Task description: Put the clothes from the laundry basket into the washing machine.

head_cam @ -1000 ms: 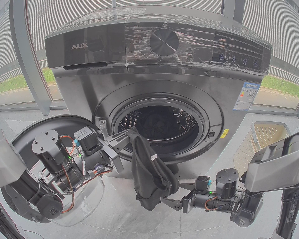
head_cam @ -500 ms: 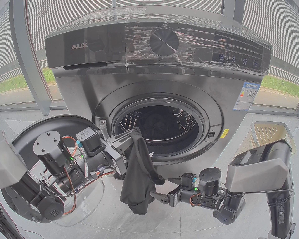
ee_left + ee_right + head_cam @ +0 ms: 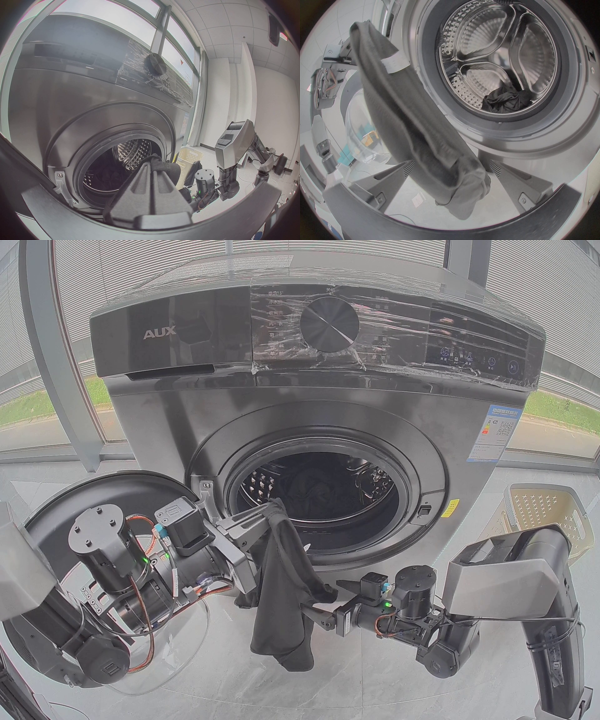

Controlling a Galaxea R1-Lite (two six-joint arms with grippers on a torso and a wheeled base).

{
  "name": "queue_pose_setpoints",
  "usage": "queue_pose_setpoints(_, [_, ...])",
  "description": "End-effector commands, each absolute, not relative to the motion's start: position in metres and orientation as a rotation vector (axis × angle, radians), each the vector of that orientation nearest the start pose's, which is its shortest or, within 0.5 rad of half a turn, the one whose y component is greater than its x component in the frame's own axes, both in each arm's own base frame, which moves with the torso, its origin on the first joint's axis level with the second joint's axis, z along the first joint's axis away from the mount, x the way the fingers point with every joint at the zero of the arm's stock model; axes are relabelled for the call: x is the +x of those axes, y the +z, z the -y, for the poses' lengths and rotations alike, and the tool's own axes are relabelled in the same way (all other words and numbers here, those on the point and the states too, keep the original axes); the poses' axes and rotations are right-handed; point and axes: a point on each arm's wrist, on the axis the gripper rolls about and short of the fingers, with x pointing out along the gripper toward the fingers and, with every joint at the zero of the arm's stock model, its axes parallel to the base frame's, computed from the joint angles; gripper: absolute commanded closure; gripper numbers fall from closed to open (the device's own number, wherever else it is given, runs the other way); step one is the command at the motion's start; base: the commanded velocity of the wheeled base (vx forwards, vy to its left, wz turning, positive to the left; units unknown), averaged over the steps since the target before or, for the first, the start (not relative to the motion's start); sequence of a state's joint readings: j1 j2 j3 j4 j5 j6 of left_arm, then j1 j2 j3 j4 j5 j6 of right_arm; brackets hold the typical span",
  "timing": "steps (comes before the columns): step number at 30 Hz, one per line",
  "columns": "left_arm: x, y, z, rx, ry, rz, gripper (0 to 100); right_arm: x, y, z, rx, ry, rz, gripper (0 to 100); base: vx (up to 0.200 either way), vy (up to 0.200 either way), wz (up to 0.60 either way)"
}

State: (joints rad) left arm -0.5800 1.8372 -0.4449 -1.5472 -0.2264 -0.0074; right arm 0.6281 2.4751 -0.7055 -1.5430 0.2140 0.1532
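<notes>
Before the open washing machine (image 3: 312,402), the left gripper (image 3: 265,514) clamps its fingers on a hanging black garment (image 3: 281,596), whose lower part lies between the parted fingers of the right gripper (image 3: 320,597).

This looks like a bright test or demo room, not a lived-in home. A front-loading washing machine (image 3: 325,421) stands mid-frame on pale floor tiles (image 3: 356,693), with plastic film (image 3: 375,340) over its control panel. Tall windows (image 3: 550,290) run behind it, a laundry basket (image 3: 544,509) sits at right, and the ceiling (image 3: 225,28) is office-style panels.
</notes>
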Motion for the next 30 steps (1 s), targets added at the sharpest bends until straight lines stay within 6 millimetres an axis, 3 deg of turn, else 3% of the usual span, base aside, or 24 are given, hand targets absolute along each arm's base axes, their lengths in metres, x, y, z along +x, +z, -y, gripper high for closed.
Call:
queue_pose_setpoints(1, [0.236, 0.145, 0.161, -0.035, -0.809, 0.149, 100, 0.306, -0.023, -0.222, 0.101, 0.807, -0.278, 0, 0.000, 0.000, 0.00])
queue_pose_setpoints(4, [0.236, 0.144, 0.163, -0.034, -0.814, 0.144, 100, 0.305, -0.022, -0.222, 0.091, 0.808, -0.270, 0, 0.000, 0.000, 0.00])
queue_pose_setpoints(5, [0.236, 0.143, 0.163, -0.034, -0.815, 0.143, 100, 0.304, -0.022, -0.222, 0.087, 0.811, -0.272, 100, 0.000, 0.000, 0.00])
queue_pose_setpoints(13, [0.237, 0.143, 0.163, -0.033, -0.814, 0.141, 100, 0.297, -0.019, -0.231, 0.084, 0.838, -0.266, 100, 0.000, 0.000, 0.00])
queue_pose_setpoints(18, [0.243, 0.138, 0.159, -0.029, -0.788, 0.126, 100, 0.286, -0.002, -0.223, 0.080, 0.822, -0.260, 100, 0.000, 0.000, 0.00])
queue_pose_setpoints(22, [0.249, 0.138, 0.151, -0.027, -0.754, 0.128, 100, 0.273, 0.034, -0.203, 0.095, 0.782, -0.213, 100, 0.000, 0.000, 0.00])
queue_pose_setpoints(23, [0.249, 0.139, 0.151, -0.029, -0.754, 0.129, 100, 0.271, 0.054, -0.192, 0.112, 0.764, -0.168, 100, 0.000, 0.000, 0.00])
queue_pose_setpoints(26, [0.246, 0.144, 0.153, -0.038, -0.762, 0.145, 100, 0.263, 0.086, -0.178, 0.134, 0.752, -0.086, 100, 0.000, 0.000, 0.00])
queue_pose_setpoints(30, [0.241, 0.151, 0.150, -0.055, -0.765, 0.163, 100, 0.236, 0.124, -0.164, 0.152, 0.770, 0.002, 100, 0.000, 0.000, 0.00])
